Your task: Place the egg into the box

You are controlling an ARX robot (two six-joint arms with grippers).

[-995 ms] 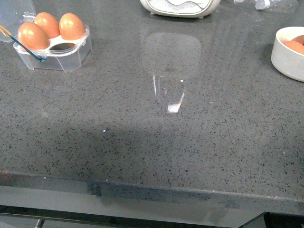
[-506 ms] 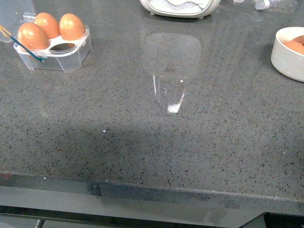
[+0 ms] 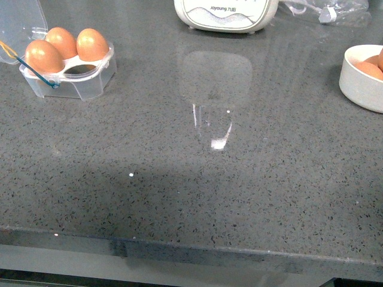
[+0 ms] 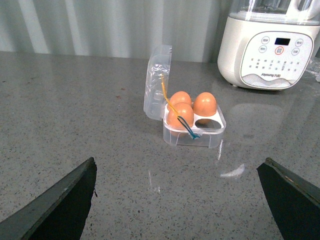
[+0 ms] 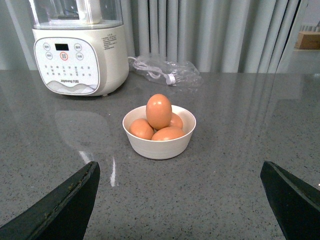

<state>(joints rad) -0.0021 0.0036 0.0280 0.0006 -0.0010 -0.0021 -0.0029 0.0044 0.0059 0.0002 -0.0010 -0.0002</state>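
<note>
The box (image 3: 72,82) stands open at the counter's far left, its clear lid (image 4: 157,82) tilted up. Three orange-brown eggs (image 3: 43,57) fill three cups, and the near right cup (image 3: 78,67) is empty. More eggs lie in a white bowl (image 5: 159,145) at the far right, with one egg (image 5: 159,111) standing on top of the others. My left gripper (image 4: 176,200) is open and hangs well short of the box (image 4: 194,134). My right gripper (image 5: 177,200) is open too, a good way short of the bowl. Neither gripper holds anything, and neither shows in the front view.
A white kitchen appliance (image 3: 224,15) stands at the back middle of the grey stone counter. A crumpled clear plastic bag (image 5: 165,70) lies behind the bowl (image 3: 359,78). The counter's front edge (image 3: 191,245) runs across the bottom of the front view.
The front view has shifted a little, so the whole scene sits slightly lower and more of the appliance shows. Nothing on the counter has moved relative to the rest.
</note>
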